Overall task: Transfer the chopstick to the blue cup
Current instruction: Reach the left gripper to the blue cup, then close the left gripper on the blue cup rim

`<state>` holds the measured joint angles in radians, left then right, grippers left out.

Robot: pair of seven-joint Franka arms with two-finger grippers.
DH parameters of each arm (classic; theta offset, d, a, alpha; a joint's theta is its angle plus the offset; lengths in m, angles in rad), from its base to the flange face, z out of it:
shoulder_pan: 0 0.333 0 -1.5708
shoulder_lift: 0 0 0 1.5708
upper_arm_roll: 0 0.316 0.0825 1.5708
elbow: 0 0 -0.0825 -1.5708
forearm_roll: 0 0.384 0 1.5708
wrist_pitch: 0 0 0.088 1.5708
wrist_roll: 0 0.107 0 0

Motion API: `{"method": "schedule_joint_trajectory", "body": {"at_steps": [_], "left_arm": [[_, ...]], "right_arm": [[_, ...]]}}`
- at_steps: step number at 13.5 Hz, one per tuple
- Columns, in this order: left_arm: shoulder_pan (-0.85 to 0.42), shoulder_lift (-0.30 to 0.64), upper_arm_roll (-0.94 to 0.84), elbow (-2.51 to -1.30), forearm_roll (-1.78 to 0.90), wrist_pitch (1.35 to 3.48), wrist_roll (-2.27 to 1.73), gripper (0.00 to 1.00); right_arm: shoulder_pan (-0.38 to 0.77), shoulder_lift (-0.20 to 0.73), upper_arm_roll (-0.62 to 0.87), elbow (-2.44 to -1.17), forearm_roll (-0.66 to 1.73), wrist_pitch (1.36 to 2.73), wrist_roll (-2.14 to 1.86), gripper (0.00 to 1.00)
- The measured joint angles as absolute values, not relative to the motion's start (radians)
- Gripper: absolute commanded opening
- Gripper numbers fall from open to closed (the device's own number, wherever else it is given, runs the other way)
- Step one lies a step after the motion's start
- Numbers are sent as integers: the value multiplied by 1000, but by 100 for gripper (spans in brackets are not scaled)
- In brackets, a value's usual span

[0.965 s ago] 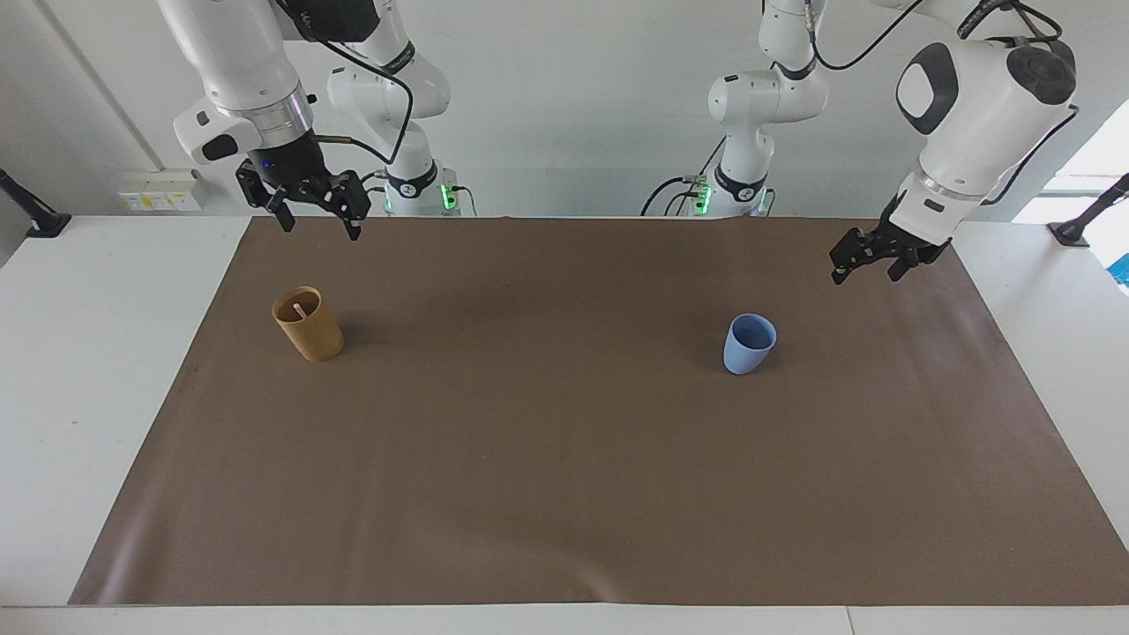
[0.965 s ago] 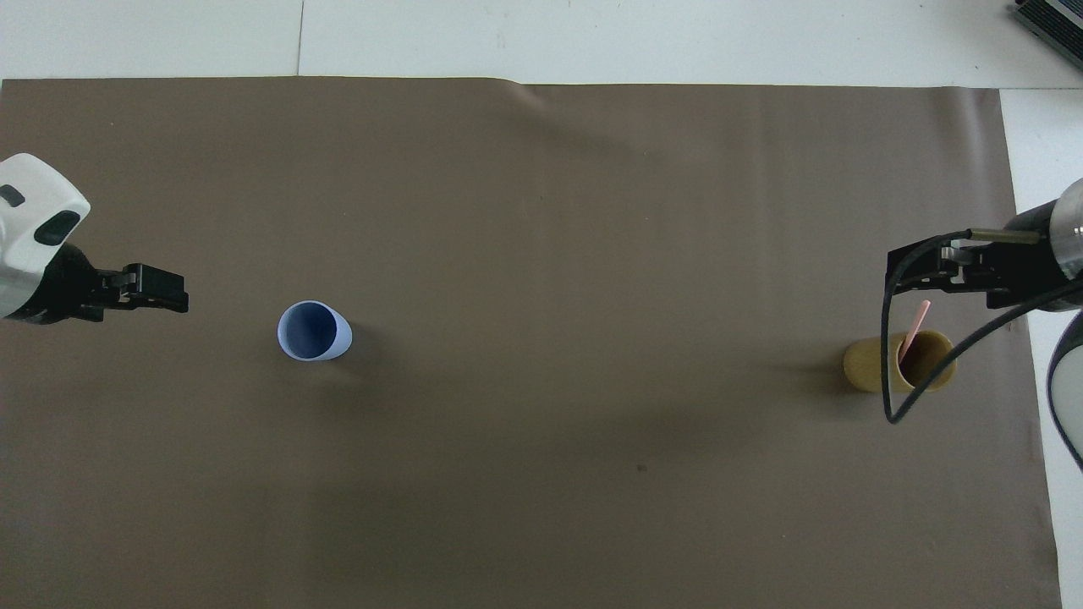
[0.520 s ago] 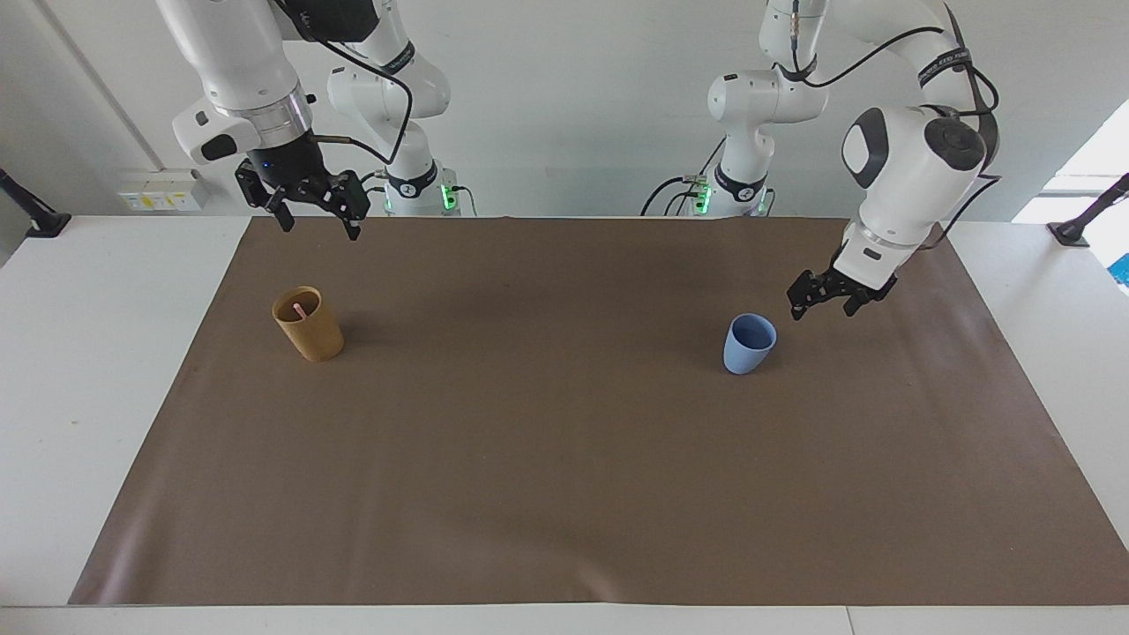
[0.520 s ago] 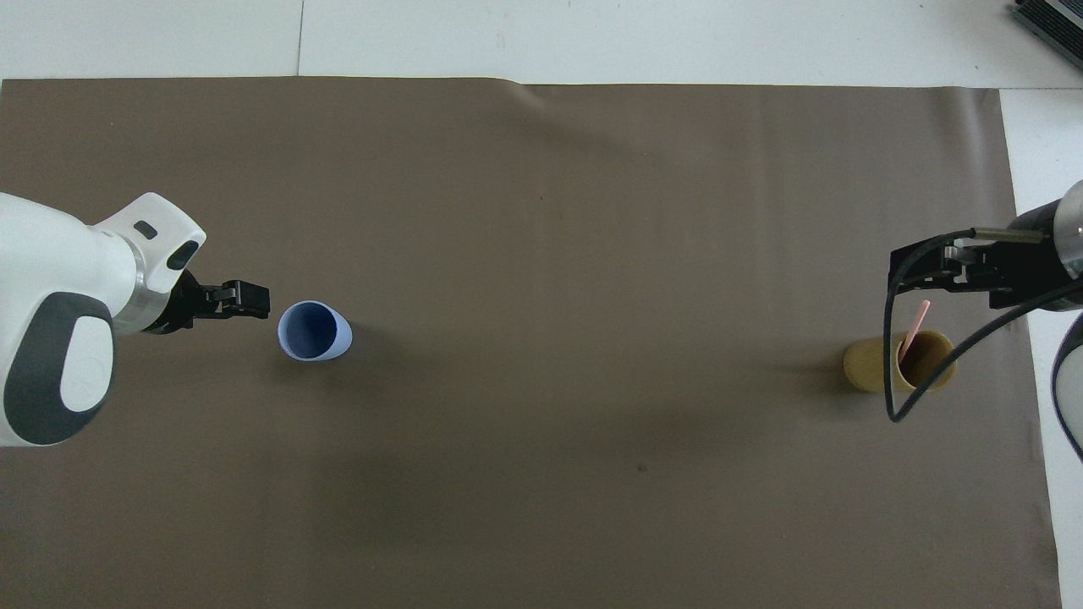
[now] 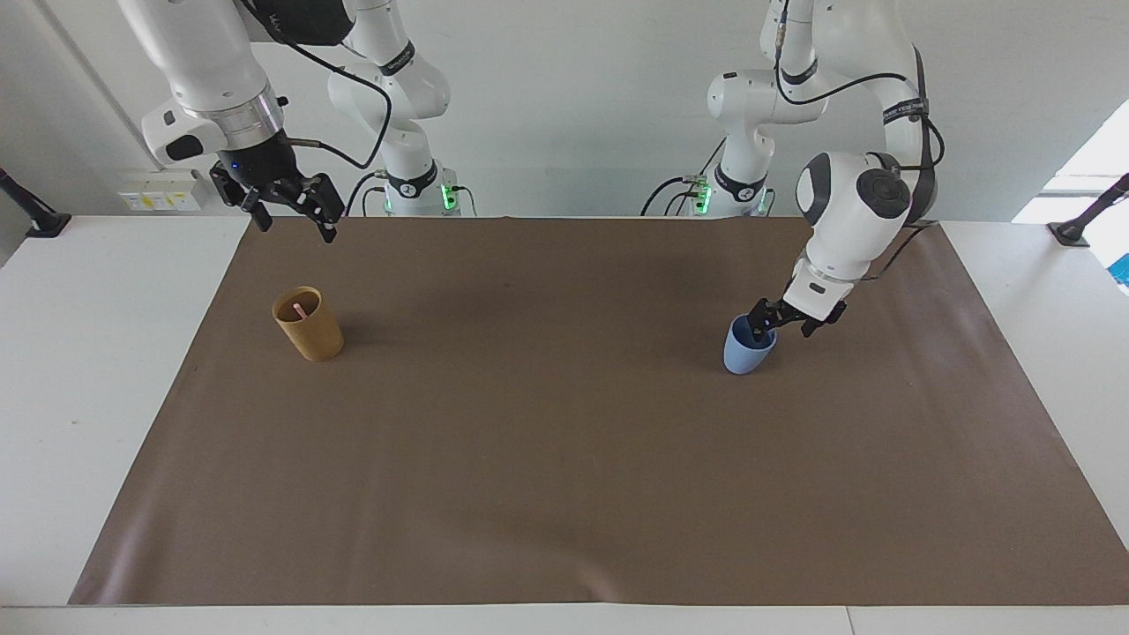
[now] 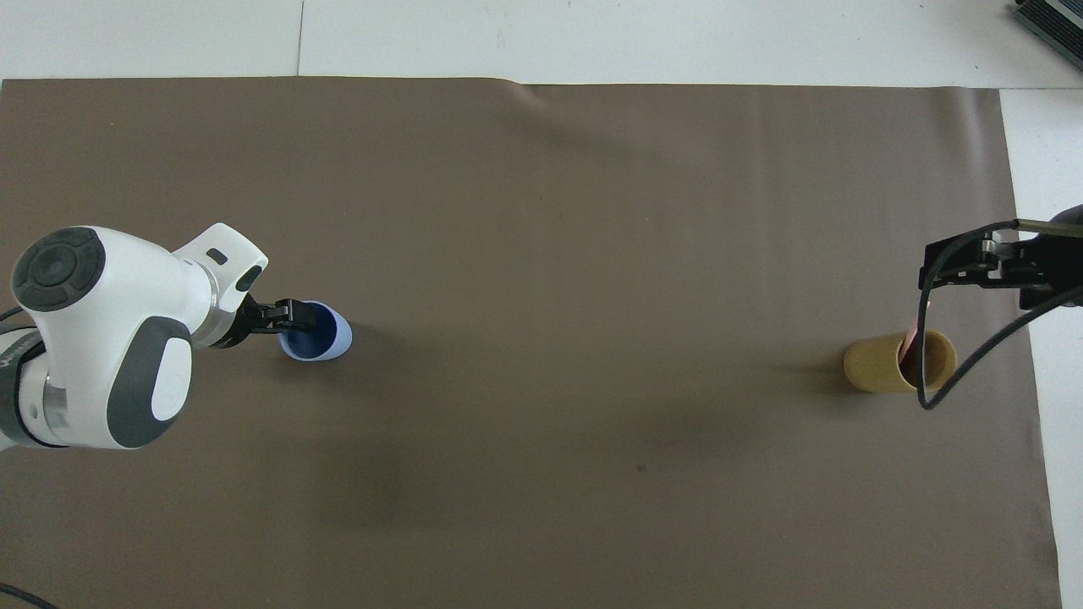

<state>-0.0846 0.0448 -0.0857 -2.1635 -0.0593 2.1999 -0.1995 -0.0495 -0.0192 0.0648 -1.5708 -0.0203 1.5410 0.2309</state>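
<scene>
Brown paper [image 5: 564, 459] is spread over the white worktop [image 5: 106, 353]. Toward the right arm's end a tan cup [image 5: 308, 324] is stood, and the chopstick [image 5: 299, 310] is held inside it, leaning on the rim. Well apart from the tan cup, toward the left arm's end, the blue cup [image 5: 746, 350] is stood. The left gripper [image 5: 780, 323] is set at the blue cup's rim, jaws open, with one finger seen inside. The right gripper [image 5: 292, 212] is held up over the paper's edge near the tan cup, jaws open.

White table [image 5: 106, 353]; brown mat [image 5: 564, 459] on it, bearing blue cup [image 5: 748, 348], tan cup [image 5: 309, 324].
</scene>
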Motion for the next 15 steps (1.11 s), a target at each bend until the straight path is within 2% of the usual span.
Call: {"method": "schedule_joint_trajectory", "body": {"at_steps": [1,2,3,4,5,15], "left_arm": [[-85,45,-86,-2167,-59,2201,-200,100],[-85,45,-86,-2171,-59,2201,-200,92],[-85,45,-86,-2173,-59,2201,-200,61],[-85,45,-85,-2175,-59,2201,-200,16],[-85,45,-85,-2177,-59,2201,-202,0],[-87,39,-86,-2179,-68,2206,-202,0]], "right_arm": [[-49,-19,65,-1571,-20,1541,231,100],[-49,-19,65,-1571,-20,1541,231,100],[-49,-19,65,-1571,-20,1541,231,100],[-49,-19,65,-1571,-20,1541,231,100],[-50,-19,65,-1571,-20,1541,231,100],[-51,-18,65,-1571,-20,1541,224,100]]}}
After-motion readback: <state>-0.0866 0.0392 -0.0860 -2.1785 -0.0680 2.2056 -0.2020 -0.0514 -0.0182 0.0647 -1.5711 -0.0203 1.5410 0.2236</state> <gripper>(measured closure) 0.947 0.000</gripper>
